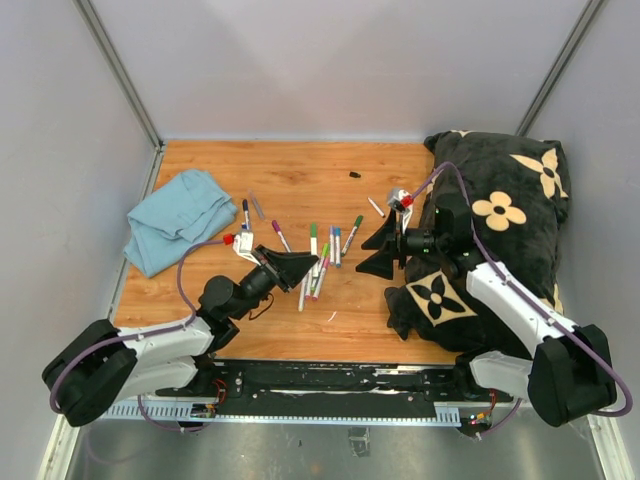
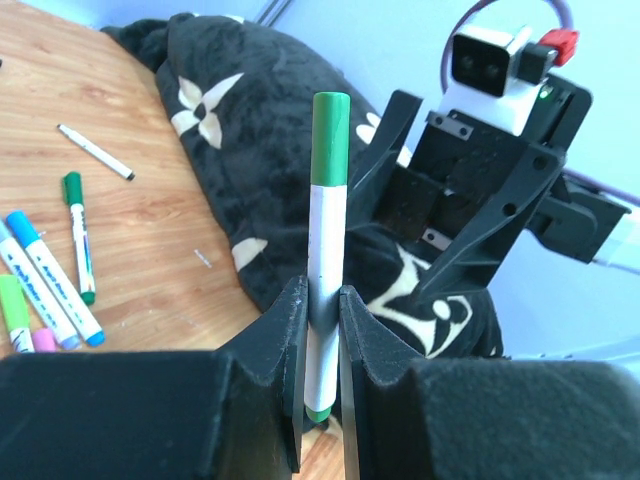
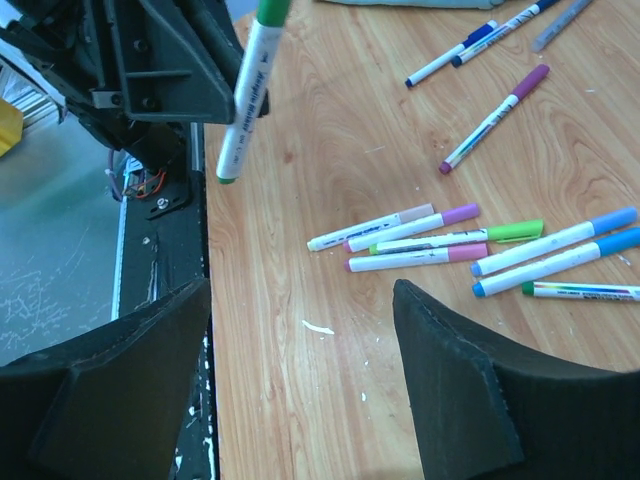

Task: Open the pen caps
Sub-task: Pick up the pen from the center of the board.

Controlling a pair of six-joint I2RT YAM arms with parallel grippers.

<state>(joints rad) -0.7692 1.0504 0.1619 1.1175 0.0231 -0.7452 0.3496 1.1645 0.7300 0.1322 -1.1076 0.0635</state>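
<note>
My left gripper (image 1: 305, 266) (image 2: 322, 295) is shut on the white barrel of a marker (image 2: 324, 250), which it holds upright above the table. The marker's green pen cap (image 2: 331, 140) points up. My right gripper (image 1: 378, 250) (image 3: 300, 330) is open with nothing between its fingers and faces the marker from a short way off. In the right wrist view the held marker (image 3: 248, 95) hangs at the upper left, its cap (image 3: 272, 10) cut by the frame edge. Several capped markers (image 1: 325, 250) (image 3: 450, 240) lie on the wooden table (image 1: 300, 190), with caps in pink, purple, green and blue.
A crumpled blue cloth (image 1: 180, 218) lies at the left of the table. A black cushion with cream flowers (image 1: 510, 230) fills the right side, under my right arm. A thin white pen (image 1: 375, 206) and a small dark piece (image 1: 354, 175) lie toward the back.
</note>
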